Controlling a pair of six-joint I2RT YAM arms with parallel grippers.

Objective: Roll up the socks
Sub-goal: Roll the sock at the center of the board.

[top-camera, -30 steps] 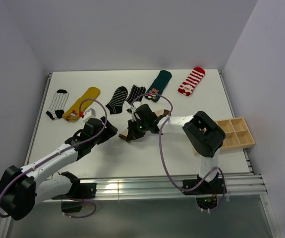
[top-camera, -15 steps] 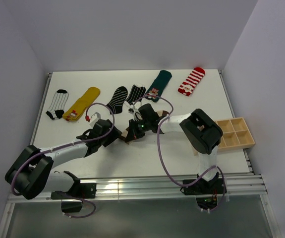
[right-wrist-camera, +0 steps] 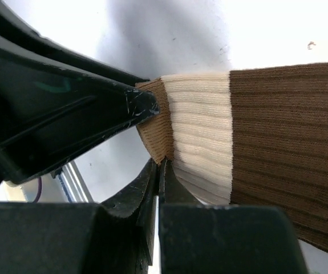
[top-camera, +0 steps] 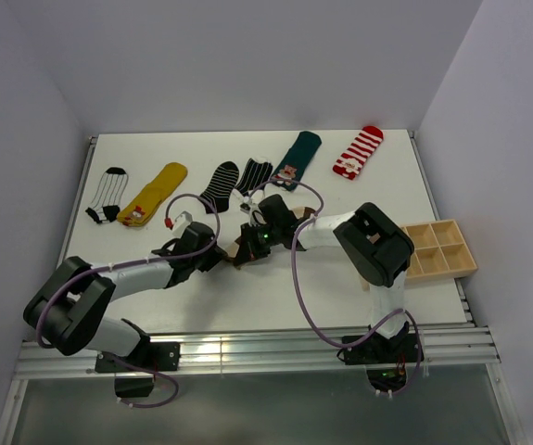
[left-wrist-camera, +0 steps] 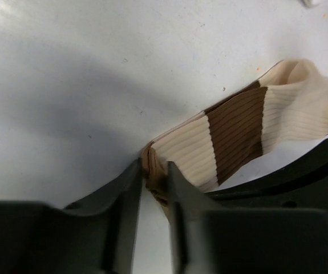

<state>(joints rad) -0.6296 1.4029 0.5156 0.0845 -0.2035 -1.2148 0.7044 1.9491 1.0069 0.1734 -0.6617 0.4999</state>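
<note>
The cream sock with brown bands [left-wrist-camera: 238,128] lies flat on the white table between both grippers. It fills the right wrist view [right-wrist-camera: 238,125] and is mostly hidden under the grippers in the top view [top-camera: 235,249]. My left gripper [left-wrist-camera: 152,171] is closed to a narrow gap with the sock's tan cuff end pinched between its fingers; it also shows in the top view [top-camera: 222,256]. My right gripper [right-wrist-camera: 158,166] is shut on the edge of the same tan end, right beside the left fingers [right-wrist-camera: 67,114]; it also shows in the top view [top-camera: 247,248].
Several other socks lie in a row at the back: black-and-white striped [top-camera: 107,195], yellow [top-camera: 155,192], two black striped [top-camera: 220,185] [top-camera: 255,173], teal [top-camera: 296,158], red-and-white [top-camera: 358,152]. A wooden compartment tray [top-camera: 437,248] sits at the right edge.
My left arm has folded lower and its gripper has moved right onto the sock's cuff end. The right gripper has hardly moved.
</note>
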